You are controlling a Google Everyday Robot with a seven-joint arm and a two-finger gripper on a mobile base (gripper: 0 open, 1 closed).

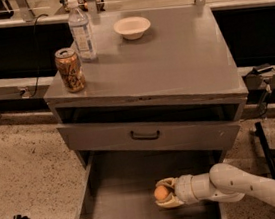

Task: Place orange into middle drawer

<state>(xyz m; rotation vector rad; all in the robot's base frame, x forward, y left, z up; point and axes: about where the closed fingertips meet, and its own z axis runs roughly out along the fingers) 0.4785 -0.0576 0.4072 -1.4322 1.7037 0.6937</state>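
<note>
Gripper (pixel 165 195): sat inside the open middle drawer (pixel 118 188), right of centre and near the front wall, fingers clasped around the orange (pixel 161 192). Cabinet top (pixel 181 60) carried a soda can (pixel 70 70), a water bottle (pixel 81 30) and a white bowl (pixel 132 27).

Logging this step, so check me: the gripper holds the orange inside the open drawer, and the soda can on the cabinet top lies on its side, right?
No: the camera view shows the soda can standing upright on the cabinet top. The gripper does hold the orange inside the open middle drawer.
</note>
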